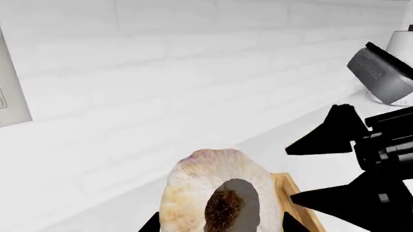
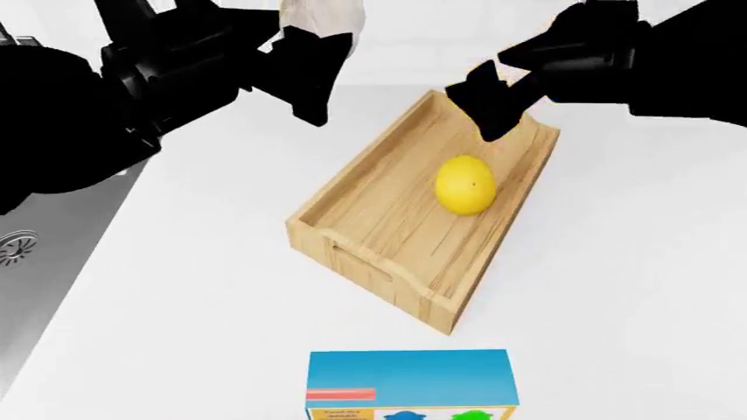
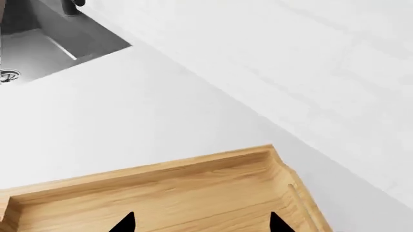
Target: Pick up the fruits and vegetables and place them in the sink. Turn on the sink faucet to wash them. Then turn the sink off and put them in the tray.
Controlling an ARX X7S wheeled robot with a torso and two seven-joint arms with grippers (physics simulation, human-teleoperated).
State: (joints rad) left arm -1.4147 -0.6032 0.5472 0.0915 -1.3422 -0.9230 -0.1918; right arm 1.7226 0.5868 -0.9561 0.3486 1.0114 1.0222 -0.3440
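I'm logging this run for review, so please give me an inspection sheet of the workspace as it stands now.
Surface: white countertop, bare around the tray.
Job's things: bright yellow oval lemon lies inside the light wooden rectangular tray; off-white garlic bulb held in the air near the tray's far end; dark grey metal sink beside the counter, nothing seen in the visible part.
Clutter: blue-and-white printed box at the near edge.
Grippers: left gripper shut on the garlic bulb; right gripper open and empty over the tray's far end.
Cables: nothing seen.
Surroundings: white tiled wall; grey appliance on the counter.
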